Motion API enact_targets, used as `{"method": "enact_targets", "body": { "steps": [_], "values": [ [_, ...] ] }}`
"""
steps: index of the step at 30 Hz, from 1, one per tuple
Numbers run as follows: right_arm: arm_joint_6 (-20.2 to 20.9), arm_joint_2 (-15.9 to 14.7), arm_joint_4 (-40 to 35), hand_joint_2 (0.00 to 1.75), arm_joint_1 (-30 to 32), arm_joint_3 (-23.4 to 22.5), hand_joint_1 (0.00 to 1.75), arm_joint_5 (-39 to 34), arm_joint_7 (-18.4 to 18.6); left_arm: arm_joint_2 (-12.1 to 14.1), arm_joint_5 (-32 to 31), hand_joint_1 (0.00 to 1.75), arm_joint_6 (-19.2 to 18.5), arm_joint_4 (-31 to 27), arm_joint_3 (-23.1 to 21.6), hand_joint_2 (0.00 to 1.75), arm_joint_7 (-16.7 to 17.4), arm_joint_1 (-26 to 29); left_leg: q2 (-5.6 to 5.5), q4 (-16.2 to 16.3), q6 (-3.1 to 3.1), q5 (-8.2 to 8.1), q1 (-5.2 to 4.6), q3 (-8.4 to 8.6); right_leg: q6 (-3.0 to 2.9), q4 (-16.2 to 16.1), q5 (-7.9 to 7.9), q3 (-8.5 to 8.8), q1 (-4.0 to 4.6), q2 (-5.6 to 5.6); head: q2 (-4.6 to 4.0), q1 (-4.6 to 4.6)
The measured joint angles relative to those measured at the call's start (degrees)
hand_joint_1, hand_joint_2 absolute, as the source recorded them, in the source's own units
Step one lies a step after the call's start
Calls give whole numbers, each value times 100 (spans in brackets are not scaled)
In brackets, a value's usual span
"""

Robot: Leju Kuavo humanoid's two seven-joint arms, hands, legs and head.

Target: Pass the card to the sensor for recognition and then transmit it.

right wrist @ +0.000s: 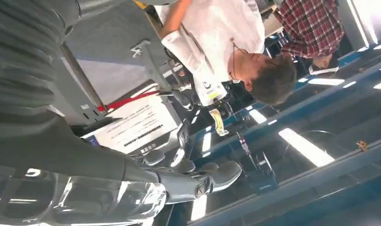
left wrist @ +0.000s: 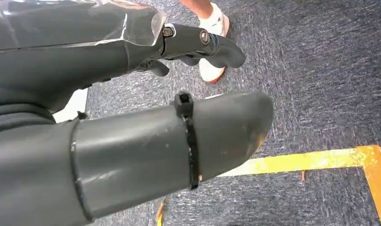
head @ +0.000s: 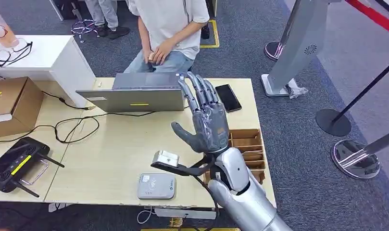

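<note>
A grey card reader [head: 156,186], the sensor, is lying flat near the front edge of the wooden table [head: 120,144], its pale top panel facing up. A wooden slotted card holder [head: 247,147] is sitting by the table's right edge, partly hidden behind the arm.

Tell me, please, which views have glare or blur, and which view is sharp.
Head view: evenly lit and sharp, the raised right hand and card reader are clear. Left wrist view: the near left hand looks soft. Right wrist view: bright ceiling lights glare.
</note>
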Motion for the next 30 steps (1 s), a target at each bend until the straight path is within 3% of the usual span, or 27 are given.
{"method": "enact_targets", "body": {
  "steps": [24,30],
  "values": [
    [-15,-326,-212,175,719,-9,0,17,-85,-7,52,0,17,0,120,0,-13,2,0,0,0,0,0,0,-1,0,-1,-1,0,0,0,0],
    [276,-402,-205,175,853,-50,0,249,37,-9,63,0,18,0,144,0,-28,3,0,0,0,0,0,0,-1,0,-1,-1,0,0,0,2]
  ]
}}
